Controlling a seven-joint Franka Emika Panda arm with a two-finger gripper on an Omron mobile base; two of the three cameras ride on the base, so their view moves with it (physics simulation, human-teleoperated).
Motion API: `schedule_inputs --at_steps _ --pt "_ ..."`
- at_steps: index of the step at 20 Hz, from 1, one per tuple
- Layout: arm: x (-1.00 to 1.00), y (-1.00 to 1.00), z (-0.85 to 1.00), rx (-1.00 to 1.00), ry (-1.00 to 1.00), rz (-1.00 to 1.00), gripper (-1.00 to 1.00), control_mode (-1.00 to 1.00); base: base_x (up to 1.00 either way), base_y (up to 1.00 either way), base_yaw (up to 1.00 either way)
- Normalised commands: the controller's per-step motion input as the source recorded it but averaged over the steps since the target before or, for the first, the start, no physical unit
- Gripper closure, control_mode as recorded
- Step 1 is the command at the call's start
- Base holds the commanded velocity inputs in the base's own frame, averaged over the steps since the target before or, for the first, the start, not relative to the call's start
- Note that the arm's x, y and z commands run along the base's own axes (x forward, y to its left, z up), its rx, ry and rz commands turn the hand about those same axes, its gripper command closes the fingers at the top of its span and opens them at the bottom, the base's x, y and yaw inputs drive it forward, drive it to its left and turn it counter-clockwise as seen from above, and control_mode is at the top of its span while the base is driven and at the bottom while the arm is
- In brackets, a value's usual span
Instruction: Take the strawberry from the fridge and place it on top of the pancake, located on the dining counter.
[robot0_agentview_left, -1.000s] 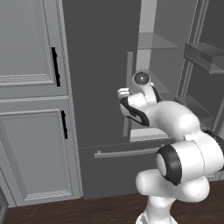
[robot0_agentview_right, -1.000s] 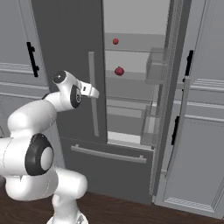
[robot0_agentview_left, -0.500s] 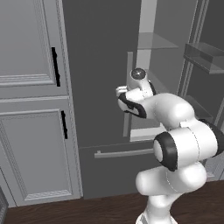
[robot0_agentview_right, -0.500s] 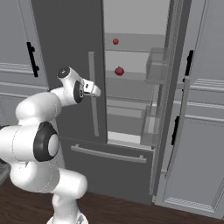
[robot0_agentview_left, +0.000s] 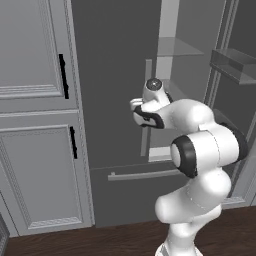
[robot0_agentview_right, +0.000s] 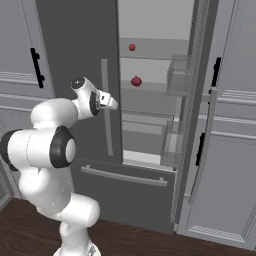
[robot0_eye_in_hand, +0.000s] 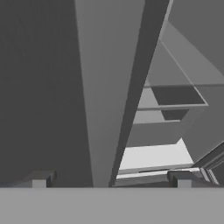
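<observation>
Against the earlier frames, the arm's elbow and shoulder links have swung: in the left base view the big dark-jointed link sits further left and higher in the frame, and in the right base view the white forearm has drawn in toward the left edge. The hand itself stays near the closed left door's bar handle (robot0_agentview_right: 105, 114), at about the same height as before. The fridge (robot0_agentview_right: 80, 40), its contents and the cabinets have not shifted.

The gripper (robot0_eye_in_hand: 111, 178) has its two dark fingertips (robot0_eye_in_hand: 40, 178) set wide apart at the bottom of the hand view, with nothing between them; the pale handle runs up the frame just above the gap.

Counts: one fridge, with its right door (robot0_agentview_right: 196, 100) swung open and its left door shut; two red fruits inside. The strawberry (robot0_agentview_right: 132, 47), small and bright red, sits on the upper glass shelf in the upper middle of the right base view. One larger, darker red fruit (robot0_agentview_right: 136, 81) rests on the shelf below it, slightly to the right. Two long bar handles show on the fridge doors, plus one horizontal bar on the bottom drawer (robot0_agentview_left: 145, 174). Light grey cabinets (robot0_agentview_left: 35, 125) stand on both sides, with two black handles (robot0_agentview_left: 62, 75) visible at the left in the left base view.

No brand, label or writing can be read anywhere.
</observation>
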Motion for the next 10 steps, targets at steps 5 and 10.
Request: schedule_inputs --at_steps 5,10 --pt "0.36 0.04 -0.2 0.0 0.0 0.0 -1.0 -1.0 0.0 0.0 0.0" --pt "0.42 0.09 -0.15 0.0 0.0 0.0 -1.0 -1.0 0.0 0.0 0.0"
